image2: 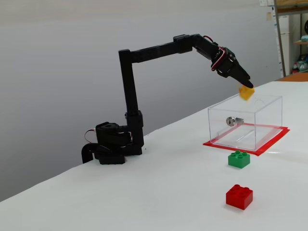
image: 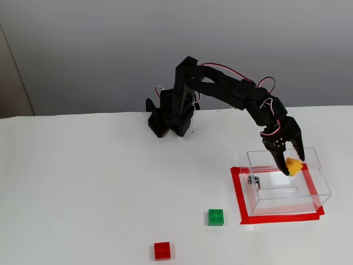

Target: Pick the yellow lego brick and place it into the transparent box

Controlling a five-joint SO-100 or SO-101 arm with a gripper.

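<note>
Setting appears to be a lab or office test area, not a home. Evidence: a bare white table against a plain grey wall; a red tape rectangle marked on the tabletop at lower right; shelving with stored items in the upper right corner of the side fixed view.

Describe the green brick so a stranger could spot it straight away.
Find the clear box standing inside a red tape frame on the white table. In the higher fixed view, the green brick lies on the table just left of that frame's near corner. The red brick lies farther from the box, and the yellow one is up by the gripper.
</note>
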